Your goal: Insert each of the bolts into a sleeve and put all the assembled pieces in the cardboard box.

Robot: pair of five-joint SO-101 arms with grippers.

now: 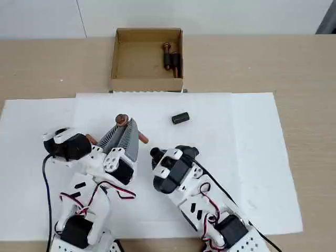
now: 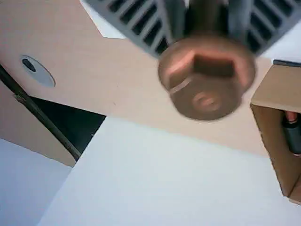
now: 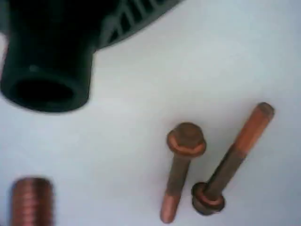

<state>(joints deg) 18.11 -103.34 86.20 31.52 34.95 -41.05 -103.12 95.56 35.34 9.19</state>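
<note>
My left gripper (image 1: 123,127) is shut on a copper bolt (image 1: 121,119). Its hex head (image 2: 207,77) sticks out between the grey ribbed fingers (image 2: 136,19) and points up. My right gripper (image 1: 157,155), just to its right, is shut on a black sleeve (image 3: 44,70) whose open bore shows at its end. Two loose bolts (image 3: 181,165) (image 3: 233,157) lie on the paper beyond the sleeve, and a third threaded end (image 3: 32,200) shows at the view's edge. A loose black sleeve (image 1: 180,118) lies on the paper. Assembled pieces (image 1: 171,58) rest in the box.
White paper (image 1: 252,157) covers the table's front; the box stands just past its far edge. Orange bolt ends (image 1: 143,138) (image 1: 92,139) poke out on either side of the left gripper. The box wall (image 2: 275,94) stands off to one side of the held bolt.
</note>
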